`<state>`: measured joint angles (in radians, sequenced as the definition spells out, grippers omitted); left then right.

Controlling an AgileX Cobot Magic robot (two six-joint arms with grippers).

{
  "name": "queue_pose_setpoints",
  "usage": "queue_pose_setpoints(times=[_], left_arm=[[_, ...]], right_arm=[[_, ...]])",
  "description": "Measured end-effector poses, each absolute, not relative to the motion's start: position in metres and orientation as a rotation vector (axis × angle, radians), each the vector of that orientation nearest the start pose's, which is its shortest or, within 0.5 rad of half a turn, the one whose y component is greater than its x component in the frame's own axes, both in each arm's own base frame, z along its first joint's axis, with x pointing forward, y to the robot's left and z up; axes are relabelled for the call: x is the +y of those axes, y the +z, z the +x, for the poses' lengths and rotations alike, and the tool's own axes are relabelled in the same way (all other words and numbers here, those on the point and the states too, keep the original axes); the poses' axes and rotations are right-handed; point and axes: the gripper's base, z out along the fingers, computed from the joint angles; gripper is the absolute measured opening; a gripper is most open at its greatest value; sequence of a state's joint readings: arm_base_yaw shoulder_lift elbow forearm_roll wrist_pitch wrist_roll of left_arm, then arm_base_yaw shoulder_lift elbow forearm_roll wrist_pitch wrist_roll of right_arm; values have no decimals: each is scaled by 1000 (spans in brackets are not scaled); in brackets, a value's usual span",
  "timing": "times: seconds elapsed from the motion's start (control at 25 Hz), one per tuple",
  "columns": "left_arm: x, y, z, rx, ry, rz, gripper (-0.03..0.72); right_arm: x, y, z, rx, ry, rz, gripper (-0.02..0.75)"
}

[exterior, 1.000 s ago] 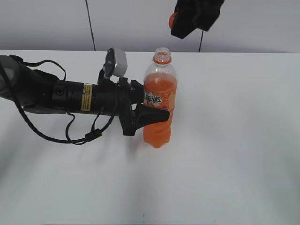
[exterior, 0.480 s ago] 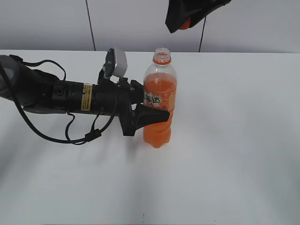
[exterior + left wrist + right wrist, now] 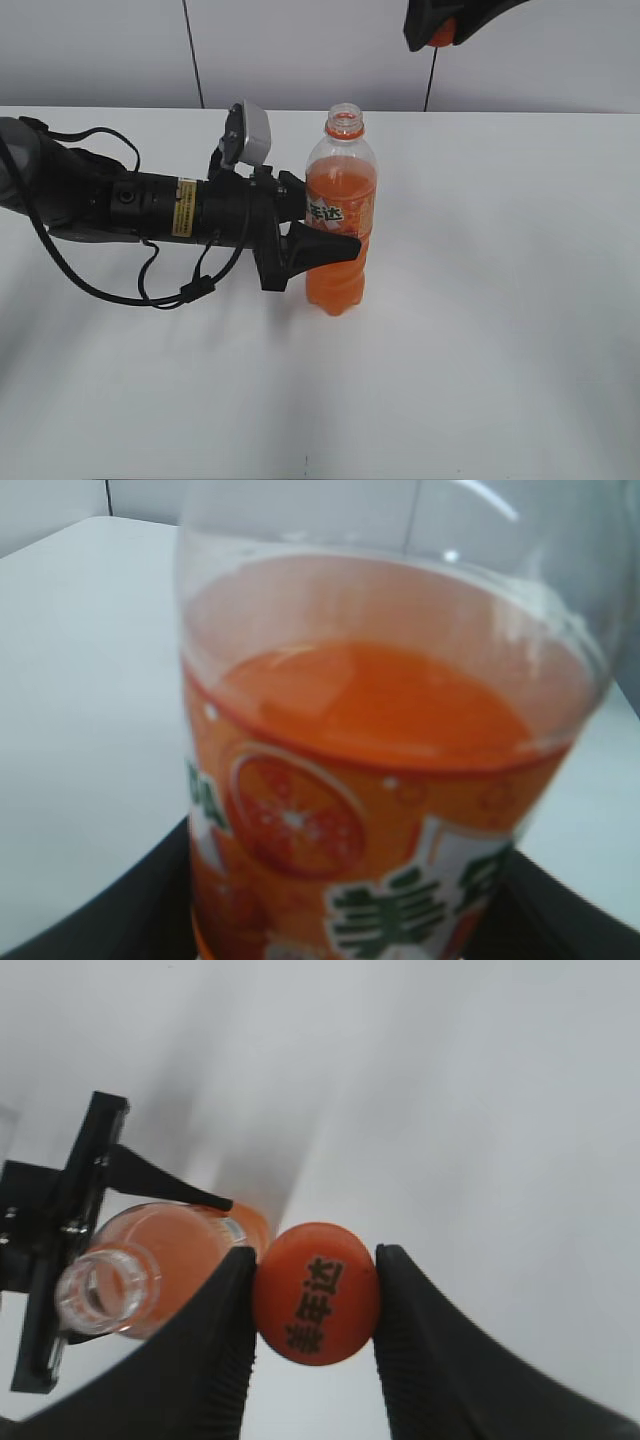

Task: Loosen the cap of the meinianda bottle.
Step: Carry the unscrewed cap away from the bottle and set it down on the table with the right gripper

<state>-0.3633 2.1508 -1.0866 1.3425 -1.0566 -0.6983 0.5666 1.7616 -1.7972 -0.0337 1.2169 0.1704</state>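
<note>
The meinianda bottle (image 3: 341,215) stands upright on the white table, its neck open with no cap on it. My left gripper (image 3: 318,222) is shut on the bottle's labelled middle from the left; the left wrist view shows the label and orange drink (image 3: 370,810) close up between the dark jaws. My right gripper (image 3: 440,30) is high at the top edge, up and right of the bottle, shut on the orange cap (image 3: 441,32). In the right wrist view the cap (image 3: 316,1292) sits between the two fingers of the right gripper (image 3: 316,1300), with the bottle's open mouth (image 3: 105,1293) below left.
The white table (image 3: 500,300) stretches around the bottle. The left arm with its cables (image 3: 150,205) lies across the table's left half. A grey wall stands behind the table's far edge.
My right gripper, holding the cap, has moved to the right and slightly up along the top edge. The bottle and left arm have not moved.
</note>
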Motion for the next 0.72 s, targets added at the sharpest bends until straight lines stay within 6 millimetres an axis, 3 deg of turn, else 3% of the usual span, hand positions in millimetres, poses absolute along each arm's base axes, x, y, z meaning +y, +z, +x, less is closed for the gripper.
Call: queue_pose_setpoints(times=[0.32,0.72], left_arm=[[-209,115,333,1561,-1038,1276,427],[-209,116,332,1557,-1041,1279,427]], right_arm=[[137,365,354,2653,116,-279,272],[91,361,371,2670,68,-118,272]])
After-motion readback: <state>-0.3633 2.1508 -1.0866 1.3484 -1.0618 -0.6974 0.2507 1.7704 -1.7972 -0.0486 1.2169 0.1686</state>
